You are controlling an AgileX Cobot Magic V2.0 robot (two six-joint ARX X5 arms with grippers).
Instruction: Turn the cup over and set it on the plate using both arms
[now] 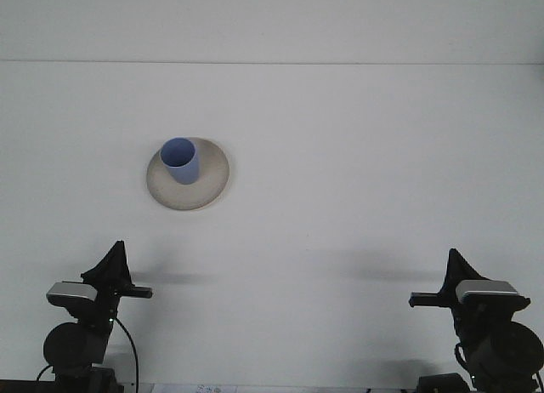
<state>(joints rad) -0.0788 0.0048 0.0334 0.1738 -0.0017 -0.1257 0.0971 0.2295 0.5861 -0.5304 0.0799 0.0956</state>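
Blue cup stands upright, mouth up, on the beige plate; jaws' state unclear on both arms.

Front view. A plain white, matte surface fills nearly the whole field, from the near edge to a thin straight horizontal seam in the upper part. Above that seam stands a white back panel, equally bare and slightly shaded. Two faint grey shadows lie on the surface in the near part, one toward the left and one toward the right, well apart.
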